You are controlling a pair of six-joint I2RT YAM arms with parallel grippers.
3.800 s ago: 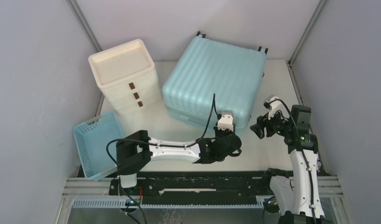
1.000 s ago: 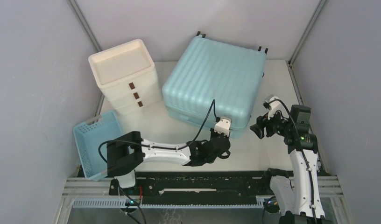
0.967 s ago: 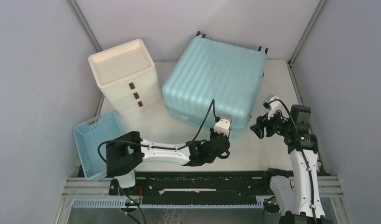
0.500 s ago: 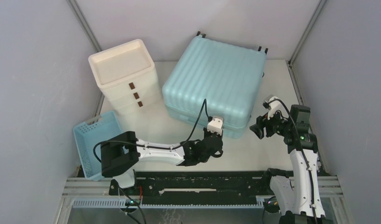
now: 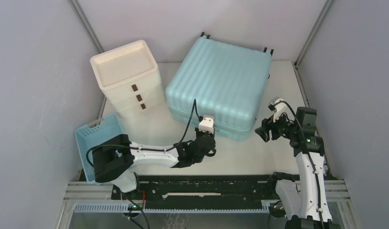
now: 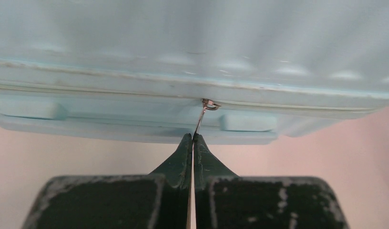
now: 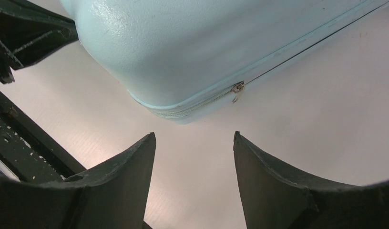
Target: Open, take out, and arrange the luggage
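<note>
Left tool (image 6: 192,139) slid leftward along one luggage (image 5: 216,78), pinching its zipper pull (image 6: 202,114), right tool (image 7: 194,136) wide, empty

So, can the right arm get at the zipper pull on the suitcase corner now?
Probably yes. The right gripper stands open facing that corner of the luggage, only bare table before the zipper pull. The left gripper is shut on a second pull, further along the front edge.
</note>
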